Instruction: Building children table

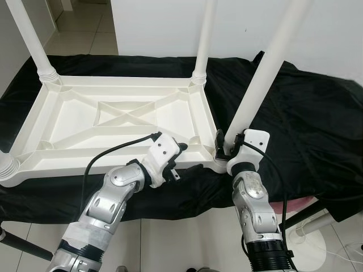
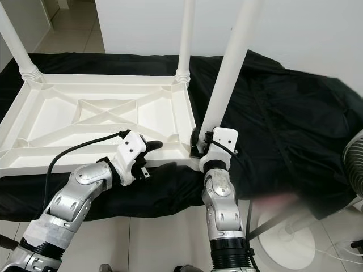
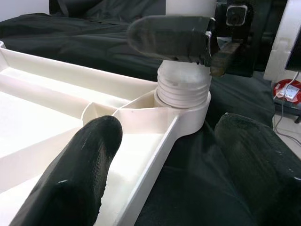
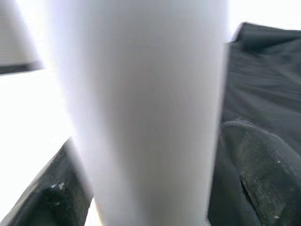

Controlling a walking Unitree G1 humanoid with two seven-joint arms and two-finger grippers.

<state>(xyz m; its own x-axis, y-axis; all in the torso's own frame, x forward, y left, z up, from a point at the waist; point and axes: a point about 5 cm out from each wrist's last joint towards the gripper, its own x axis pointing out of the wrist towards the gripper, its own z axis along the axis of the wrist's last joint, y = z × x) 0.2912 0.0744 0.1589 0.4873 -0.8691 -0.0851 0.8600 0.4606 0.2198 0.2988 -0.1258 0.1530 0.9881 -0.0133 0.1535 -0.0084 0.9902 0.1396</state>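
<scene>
Table: white plastic children's table (image 1: pixel 113 122) lies upside down on a black cloth (image 1: pixel 306 113).
Leg: white tubular leg (image 1: pixel 258 85) stands in the near right corner socket.
Right tool (image 1: pixel 227 146): clamped around that leg's base.
Left tool (image 1: pixel 184 164): fingers spread, straddling the table's near rim beside the socket.

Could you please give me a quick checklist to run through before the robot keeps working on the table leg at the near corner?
1. Right gripper around the near leg close to its base: ok.
2. Leg's threaded end in the corner socket: ok, though full seating cannot tell.
3. Leg upright: not ok, it tilts.
4. Left gripper open at the tabletop rim, steadying it: cannot tell.
5. Tabletop resting on the black cloth: ok.
</scene>
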